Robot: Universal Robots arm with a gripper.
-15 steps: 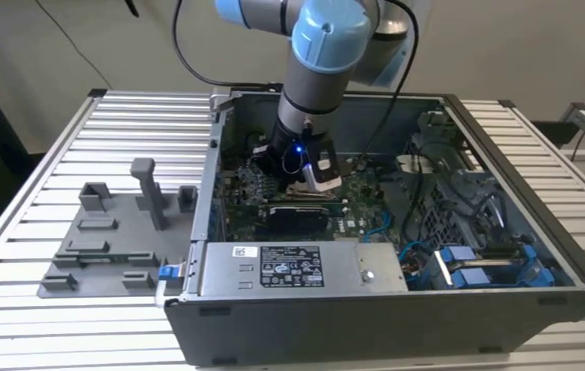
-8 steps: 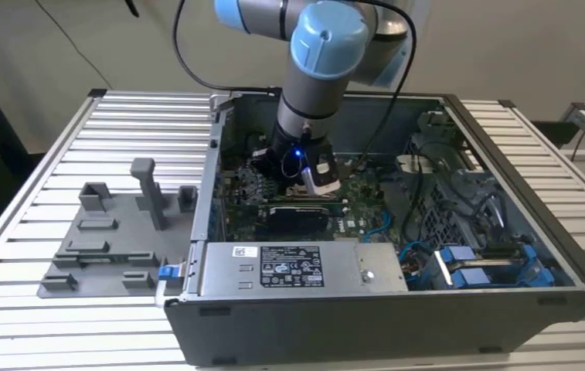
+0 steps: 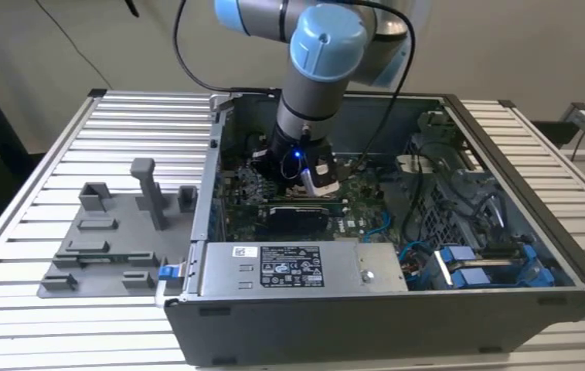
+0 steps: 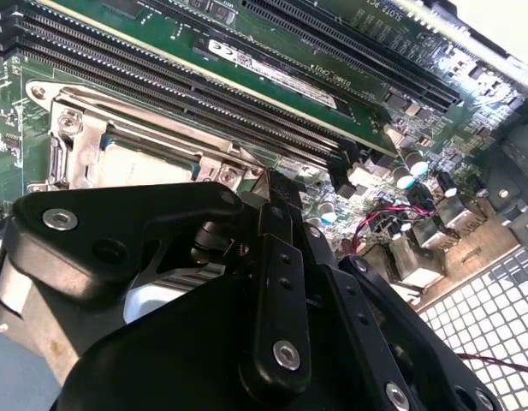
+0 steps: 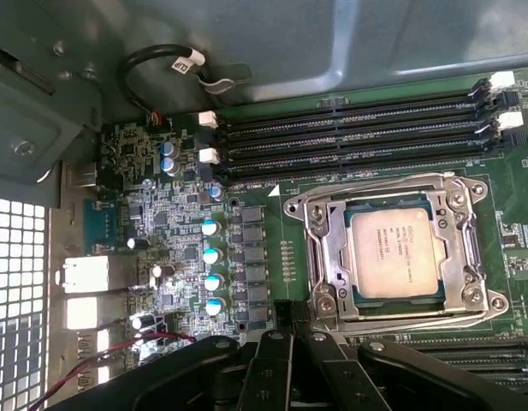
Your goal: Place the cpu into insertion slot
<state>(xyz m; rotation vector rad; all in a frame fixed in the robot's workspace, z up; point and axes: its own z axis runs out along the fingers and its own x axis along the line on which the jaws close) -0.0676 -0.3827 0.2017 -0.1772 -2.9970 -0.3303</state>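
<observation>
Arm: reaches down into the open case [image 3: 498, 232] on the slatted counter [image 3: 86, 139], wrist over the board [image 5: 144, 214].
End effector [image 3: 307, 179]: low above the board in the exterior view; black linkage [image 4: 276, 282] in the second wrist view; the fingers are shut, holding nothing.
Cpu [image 5: 394, 253]: silvery-tan square lying flat inside the slot, seen in both wrist views.
Slot [image 5: 319, 235]: shiny metal frame around the cpu, thin wire lever along its edge; just beside the long black memory strips [image 5: 349, 128].
Cpu versus end effector: apart, chip clear of the black linkage in the first wrist view.
Grey fixture [image 3: 101, 232]: on the counter at the exterior view's left, outside the case.
</observation>
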